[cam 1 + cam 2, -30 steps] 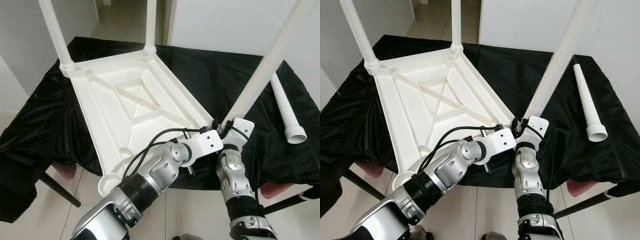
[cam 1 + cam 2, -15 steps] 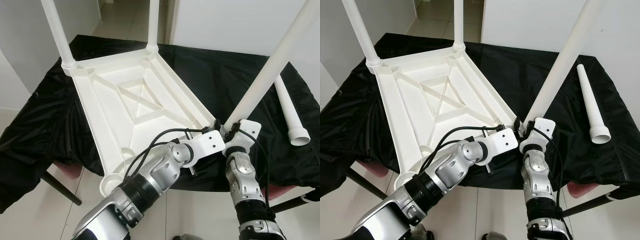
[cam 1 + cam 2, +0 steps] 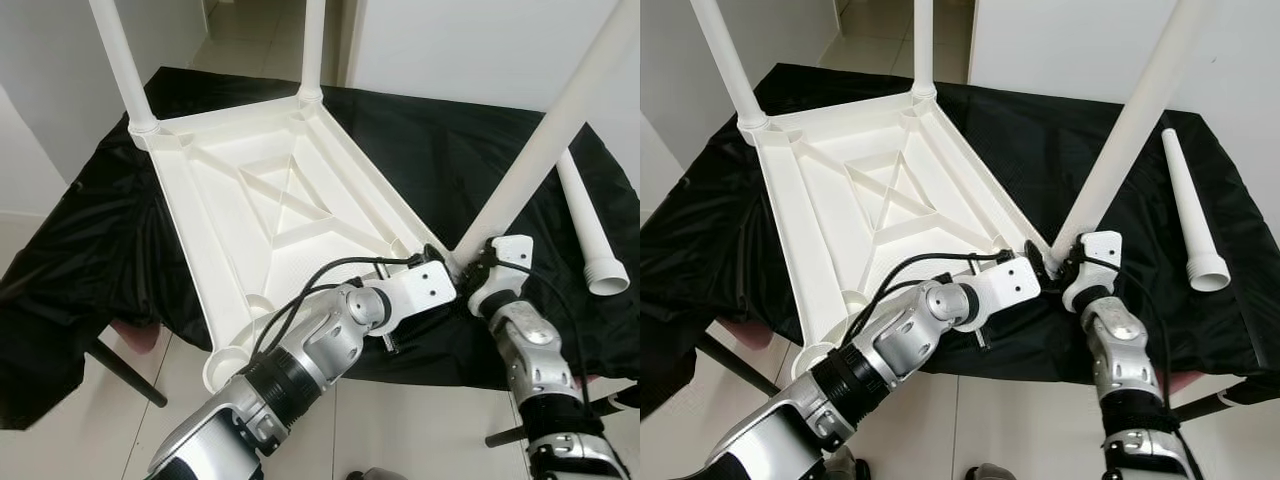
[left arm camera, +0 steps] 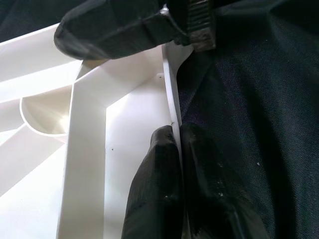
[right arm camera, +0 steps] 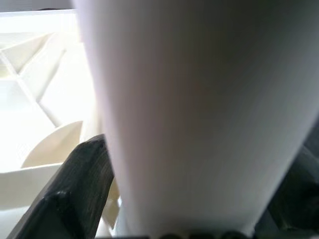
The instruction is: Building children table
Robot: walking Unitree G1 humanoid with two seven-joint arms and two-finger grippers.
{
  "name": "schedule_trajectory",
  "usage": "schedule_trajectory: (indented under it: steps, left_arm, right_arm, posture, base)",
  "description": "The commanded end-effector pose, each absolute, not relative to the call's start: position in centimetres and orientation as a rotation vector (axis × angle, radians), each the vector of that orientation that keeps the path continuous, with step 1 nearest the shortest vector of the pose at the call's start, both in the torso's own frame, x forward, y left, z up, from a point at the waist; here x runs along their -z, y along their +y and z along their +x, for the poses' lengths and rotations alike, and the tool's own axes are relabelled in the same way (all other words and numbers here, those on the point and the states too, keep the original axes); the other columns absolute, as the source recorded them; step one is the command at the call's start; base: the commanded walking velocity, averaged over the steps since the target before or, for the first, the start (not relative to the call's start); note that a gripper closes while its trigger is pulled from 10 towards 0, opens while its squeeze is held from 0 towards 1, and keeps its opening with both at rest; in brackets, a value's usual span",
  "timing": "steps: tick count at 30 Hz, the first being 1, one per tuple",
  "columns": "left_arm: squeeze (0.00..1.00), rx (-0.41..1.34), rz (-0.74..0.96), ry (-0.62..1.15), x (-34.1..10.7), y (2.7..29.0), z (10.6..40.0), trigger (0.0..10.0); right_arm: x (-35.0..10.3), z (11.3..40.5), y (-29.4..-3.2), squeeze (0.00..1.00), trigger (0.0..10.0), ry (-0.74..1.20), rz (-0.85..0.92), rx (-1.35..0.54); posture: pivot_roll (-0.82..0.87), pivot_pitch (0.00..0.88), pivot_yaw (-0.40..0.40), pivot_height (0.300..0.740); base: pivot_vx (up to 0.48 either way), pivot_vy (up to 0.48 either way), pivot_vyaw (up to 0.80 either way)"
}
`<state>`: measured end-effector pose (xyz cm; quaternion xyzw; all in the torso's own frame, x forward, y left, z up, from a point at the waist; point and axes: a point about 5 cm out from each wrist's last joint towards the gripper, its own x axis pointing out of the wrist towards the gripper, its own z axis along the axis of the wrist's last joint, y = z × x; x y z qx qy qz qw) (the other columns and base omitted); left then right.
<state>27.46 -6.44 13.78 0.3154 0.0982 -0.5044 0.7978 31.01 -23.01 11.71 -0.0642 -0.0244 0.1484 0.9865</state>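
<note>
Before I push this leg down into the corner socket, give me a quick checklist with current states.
1. Left tool clamping the tabletop rim: ok, fingers pinch the edge.
2. Right tool gripping the upright leg: ok, held near its lower end.
3. Leg upright over the socket: ok, it stands about upright.
4. Leg end seated in the socket: cannot tell, tools hide it.
5. Fourth leg ready: ok, lying on the black cloth.
6. Empty near socket unobstructed: ok.

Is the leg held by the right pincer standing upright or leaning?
Upright: the leg stands about straight up from the tabletop, like the two other upright legs.
</note>
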Motion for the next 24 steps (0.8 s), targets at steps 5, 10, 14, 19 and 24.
schedule_trajectory:
  steps: [5,10,14,19,24]
  left_arm:
    - [0.00,1.145,0.699,0.203,-13.6,-7.2,26.7,10.0]
    - [0.00,1.150,0.700,0.201,-13.7,-7.3,26.7,10.0]
    - [0.00,1.152,0.702,0.200,-13.7,-7.3,26.7,10.0]
    - [0.00,1.151,0.703,0.200,-13.7,-7.3,26.7,10.0]
    - [0.00,1.149,0.701,0.202,-13.7,-7.2,26.7,10.0]
  right_arm:
    - [-11.1,30.9,-23.3,0.00,10.0,-0.014,-0.150,-0.407]
    - [-10.1,30.6,-23.6,0.00,10.0,0.051,-0.202,-0.530]
    - [-9.2,30.5,-23.9,0.00,10.0,0.115,-0.210,-0.574]
    - [-8.7,30.5,-24.4,0.00,10.0,0.152,-0.200,-0.584]
    - [-8.3,30.5,-25.0,0.00,9.6,0.175,-0.193,-0.583]
  posture:
    - [0.01,0.034,-0.005,0.740]
    - [0.00,0.034,0.002,0.740]
    - [0.01,0.035,0.006,0.740]
    - [0.01,0.037,0.004,0.740]
    - [0.02,0.039,0.002,0.740]
  base:
    - [0.000,0.000,0.00]
    - [0.000,0.000,0.00]
    - [0.000,0.000,0.00]
    - [0.000,0.000,0.00]
    - [0.000,0.000,0.00]
